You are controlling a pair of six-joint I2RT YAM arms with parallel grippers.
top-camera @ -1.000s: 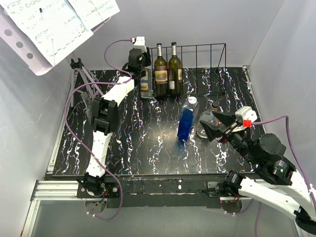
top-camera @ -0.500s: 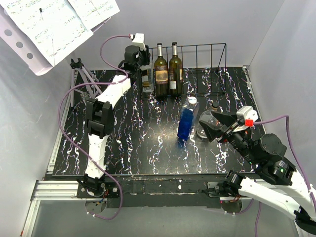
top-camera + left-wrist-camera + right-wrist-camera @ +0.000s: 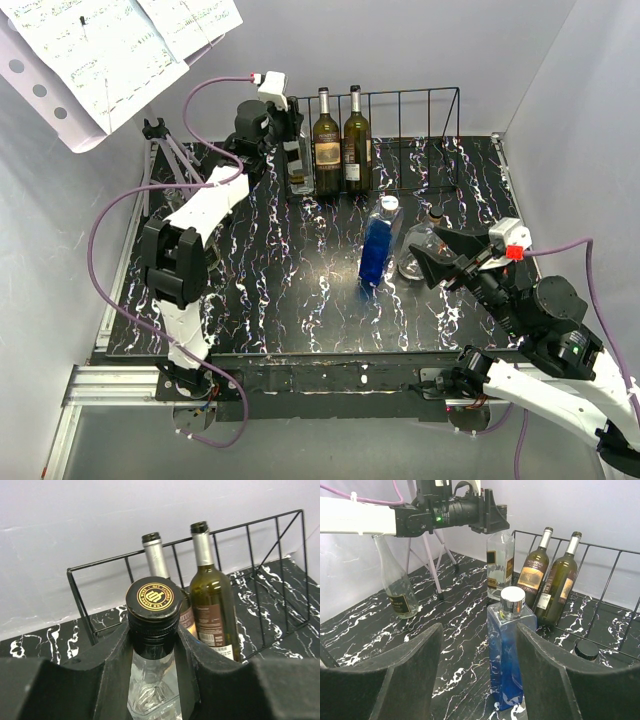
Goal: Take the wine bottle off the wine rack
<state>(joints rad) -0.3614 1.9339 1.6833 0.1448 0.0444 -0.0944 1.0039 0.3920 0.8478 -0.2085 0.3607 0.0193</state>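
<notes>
Between the left gripper's (image 3: 152,647) matt black, faintly grainy fingers (image 3: 112,680): clear glass bottle (image 3: 150,690), smooth and glossy, under a shiny black cap (image 3: 153,600) stamped in gold. Just beyond it, wine rack (image 3: 80,597) of thin black wire with a satin finish; inside, two dark green glass bottles (image 3: 215,605), glossy, with matt paper labels and silvery foil over the necks. Ahead of the right gripper's (image 3: 479,630) matt black plastic fingers (image 3: 410,680): glossy translucent blue bottle (image 3: 506,660) with a polished metal cap (image 3: 512,601), on a table (image 3: 460,630) of black, white-veined marble-look surface with a dull sheen.
</notes>
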